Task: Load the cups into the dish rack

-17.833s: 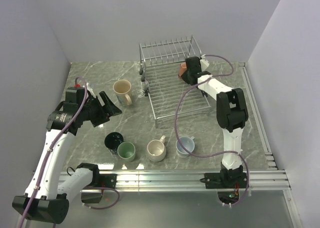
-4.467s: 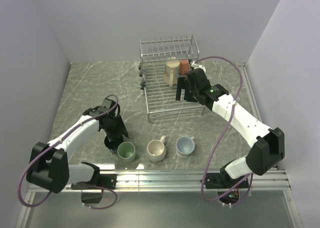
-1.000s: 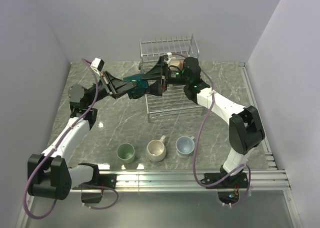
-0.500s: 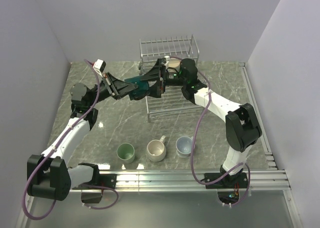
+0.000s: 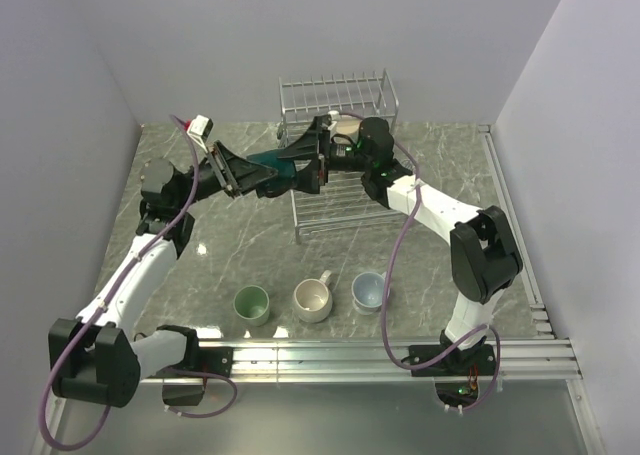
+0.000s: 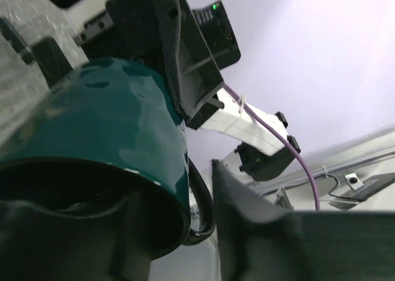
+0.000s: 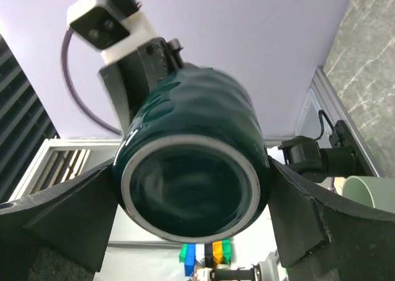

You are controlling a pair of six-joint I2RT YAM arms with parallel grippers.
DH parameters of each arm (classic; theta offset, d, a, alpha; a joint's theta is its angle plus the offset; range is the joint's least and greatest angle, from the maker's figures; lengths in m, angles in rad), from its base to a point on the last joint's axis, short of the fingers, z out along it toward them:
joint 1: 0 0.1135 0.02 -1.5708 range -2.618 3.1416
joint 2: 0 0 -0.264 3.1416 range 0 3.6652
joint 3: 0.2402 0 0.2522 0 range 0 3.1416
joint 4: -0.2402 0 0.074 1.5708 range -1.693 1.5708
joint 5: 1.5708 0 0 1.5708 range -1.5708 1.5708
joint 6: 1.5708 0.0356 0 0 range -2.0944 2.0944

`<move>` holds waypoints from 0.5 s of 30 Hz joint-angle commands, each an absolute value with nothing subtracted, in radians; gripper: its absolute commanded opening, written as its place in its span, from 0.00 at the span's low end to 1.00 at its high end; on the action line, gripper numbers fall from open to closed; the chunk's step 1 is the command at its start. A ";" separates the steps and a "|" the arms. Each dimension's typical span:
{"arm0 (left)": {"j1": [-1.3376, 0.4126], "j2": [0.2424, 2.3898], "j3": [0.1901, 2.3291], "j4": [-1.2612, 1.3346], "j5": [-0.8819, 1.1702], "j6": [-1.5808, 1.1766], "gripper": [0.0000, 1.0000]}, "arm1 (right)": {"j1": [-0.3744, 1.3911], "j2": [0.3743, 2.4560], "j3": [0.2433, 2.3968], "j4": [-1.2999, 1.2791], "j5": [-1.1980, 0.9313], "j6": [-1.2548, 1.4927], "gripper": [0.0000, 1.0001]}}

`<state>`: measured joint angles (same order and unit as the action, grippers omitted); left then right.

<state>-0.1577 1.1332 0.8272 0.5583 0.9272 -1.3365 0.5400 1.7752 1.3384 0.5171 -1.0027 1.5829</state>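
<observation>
A: From above, where was the glossy dark teal ceramic mug (image 5: 280, 165)?
B: Aloft on its side, by the silver wire dish rack (image 5: 340, 100); the left gripper (image 5: 262, 178) clamped its rim.
A: Left wrist?
B: Mouth nearest; handle beside one finger.
A: Right wrist?
B: Pale-ringed base nearest; the right gripper (image 7: 192, 170) flanked the body; whether it squeezed, I couldn't tell.

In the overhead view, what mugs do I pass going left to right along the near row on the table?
light green mug, beige mug, pale blue-white mug
</observation>
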 commanded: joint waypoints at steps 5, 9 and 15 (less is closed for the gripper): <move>-0.184 1.057 0.896 0.278 0.959 -1.094 0.63 | 0.575 1.764 1.381 0.597 -0.977 1.608 0.00; -0.184 1.043 0.896 0.219 0.947 -1.046 0.66 | 0.574 1.759 1.381 0.575 -0.979 1.592 0.00; -0.183 1.011 0.936 -0.039 0.849 -0.873 0.69 | 0.539 1.732 1.376 0.509 -0.979 1.543 0.00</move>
